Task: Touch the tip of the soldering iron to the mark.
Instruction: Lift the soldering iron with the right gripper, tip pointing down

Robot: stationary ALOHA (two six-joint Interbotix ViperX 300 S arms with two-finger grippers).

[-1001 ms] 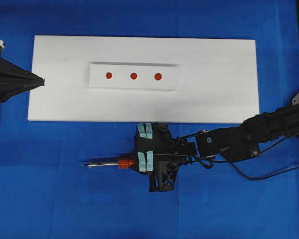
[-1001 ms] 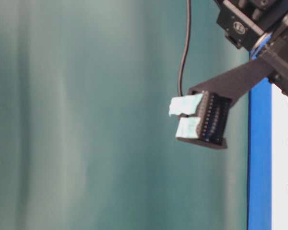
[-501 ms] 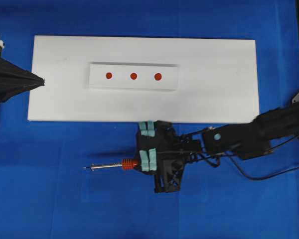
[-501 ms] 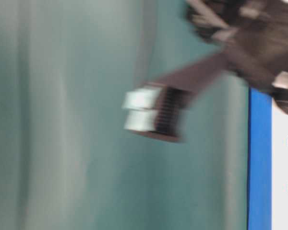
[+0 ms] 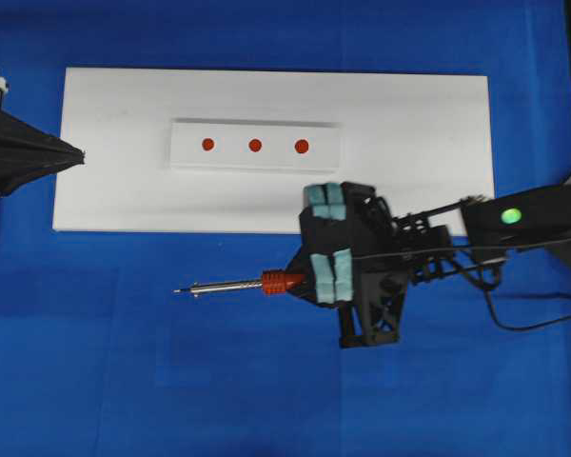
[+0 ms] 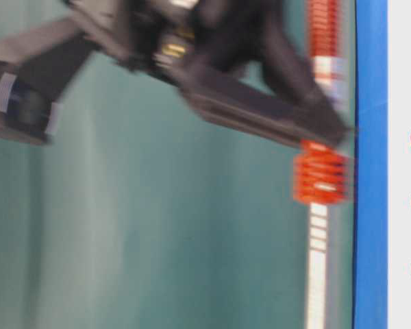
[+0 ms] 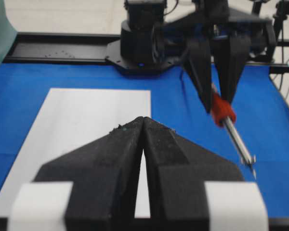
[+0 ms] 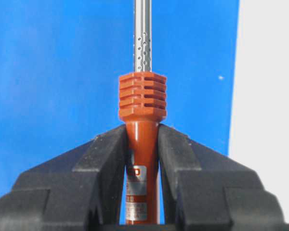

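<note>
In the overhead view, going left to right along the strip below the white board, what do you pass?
Soldering iron tip → silver shaft → red-orange handle collar → right end effector → right arm.

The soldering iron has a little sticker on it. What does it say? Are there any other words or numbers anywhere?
Label on the soldering iron handle, between the right gripper fingers: white print on red, too small and partly hidden to read.
White board and its three red dots: no words or numbers.
Blue table cover: none.
Left gripper: none.
</note>
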